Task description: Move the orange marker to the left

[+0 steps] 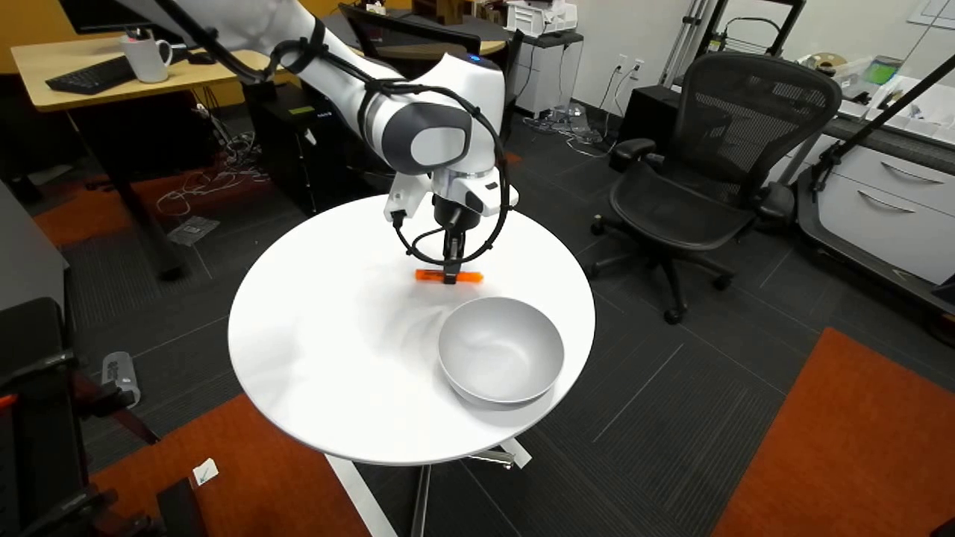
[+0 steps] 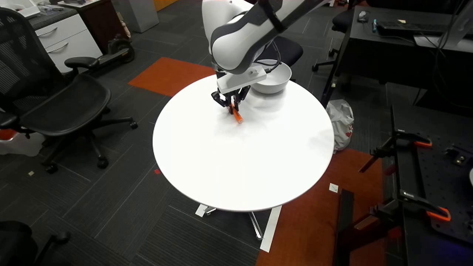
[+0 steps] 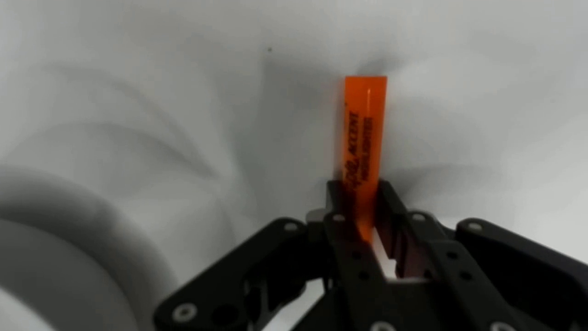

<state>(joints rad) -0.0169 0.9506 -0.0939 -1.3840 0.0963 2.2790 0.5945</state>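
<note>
Your black two-fingered gripper (image 3: pixel 360 195) grips the slim, bright-orange, plastic-looking marker (image 3: pixel 364 138) between its fingers (image 3: pixel 390 200), the printed end jutting ahead of them. The grasp seems done; next you'd likely lift slightly and carry it left, minding the round, smooth grey bowl (image 3: pixel 59 276), left of and apart from the fingers in the wrist view.

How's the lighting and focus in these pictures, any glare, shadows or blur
In both exterior views, the white tabletop looks washed out in places and faintly shadowed in others; in the wrist view, the light is greyer, the orange marker carries readable lettering, and the bowl at the lower left looks soft.
</note>
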